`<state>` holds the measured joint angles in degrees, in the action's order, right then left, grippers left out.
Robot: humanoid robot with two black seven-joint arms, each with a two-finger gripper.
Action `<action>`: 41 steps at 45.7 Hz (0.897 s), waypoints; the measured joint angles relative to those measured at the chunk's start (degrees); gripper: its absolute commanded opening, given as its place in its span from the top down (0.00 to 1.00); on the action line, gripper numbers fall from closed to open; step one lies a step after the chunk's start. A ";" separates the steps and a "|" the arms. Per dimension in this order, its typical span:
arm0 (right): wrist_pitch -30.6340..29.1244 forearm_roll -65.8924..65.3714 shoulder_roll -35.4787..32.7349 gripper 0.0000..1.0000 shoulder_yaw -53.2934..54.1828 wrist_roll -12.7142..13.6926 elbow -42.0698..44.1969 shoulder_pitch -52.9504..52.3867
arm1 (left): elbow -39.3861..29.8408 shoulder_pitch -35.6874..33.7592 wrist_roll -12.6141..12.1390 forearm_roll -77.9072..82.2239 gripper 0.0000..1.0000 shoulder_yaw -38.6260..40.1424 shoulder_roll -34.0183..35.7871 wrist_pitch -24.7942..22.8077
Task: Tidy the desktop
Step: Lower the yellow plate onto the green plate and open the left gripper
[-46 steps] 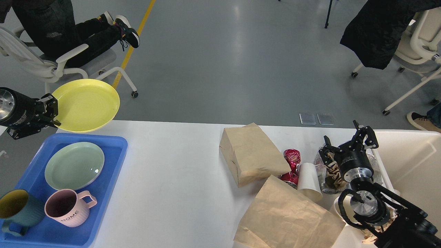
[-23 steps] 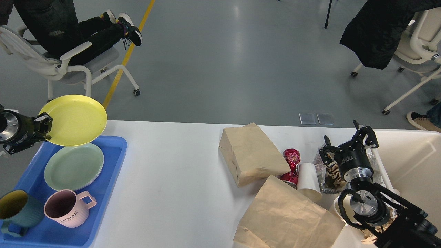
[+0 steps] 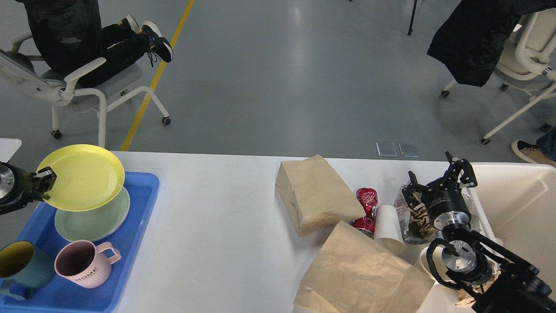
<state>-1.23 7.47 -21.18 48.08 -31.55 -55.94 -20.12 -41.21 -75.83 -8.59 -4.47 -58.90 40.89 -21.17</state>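
The white desktop point(image 3: 217, 226) fills the lower view. My left gripper point(image 3: 43, 180) at the far left is shut on the rim of a yellow plate point(image 3: 82, 176) and holds it just above a pale green plate point(image 3: 93, 219) in the blue tray point(image 3: 143, 217). My right gripper point(image 3: 438, 180) is open at the right, its fingers spread above a clear plastic bag of brown scraps point(image 3: 417, 217). Two brown paper bags point(image 3: 315, 193) point(image 3: 360, 274), a crushed red can point(image 3: 367, 204) and a white paper cup point(image 3: 388, 228) lie beside it.
A pink mug point(image 3: 82, 263) and a teal mug point(image 3: 21, 265) stand at the front of the tray. A cream-white bin point(image 3: 517, 204) sits at the right edge. A seated person on a chair point(image 3: 65, 82) is beyond the table's far left.
My left gripper has carried the yellow plate down and to the left, from above the table's far edge to just over the green plate. The right arm has not moved.
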 measured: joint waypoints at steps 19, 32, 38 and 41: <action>0.00 0.00 0.00 0.00 0.00 0.00 -0.04 0.01 | 0.44 6.27 0.05 4.01 1.00 6.34 0.36 4.25; 0.00 0.00 0.00 0.00 0.00 0.00 0.04 0.08 | 0.44 7.30 0.04 4.03 0.60 9.60 0.40 4.39; 0.00 0.00 0.00 0.00 0.00 0.00 0.05 0.08 | 0.44 7.31 0.04 4.03 0.40 9.84 0.50 4.53; 0.00 0.00 0.00 0.00 0.00 0.00 0.05 0.08 | 0.43 7.31 0.04 4.03 0.31 9.85 0.51 4.60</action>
<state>-1.23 7.47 -21.18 48.08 -31.55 -55.90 -20.04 -40.77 -68.51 -8.55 -0.44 -49.05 41.40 -16.57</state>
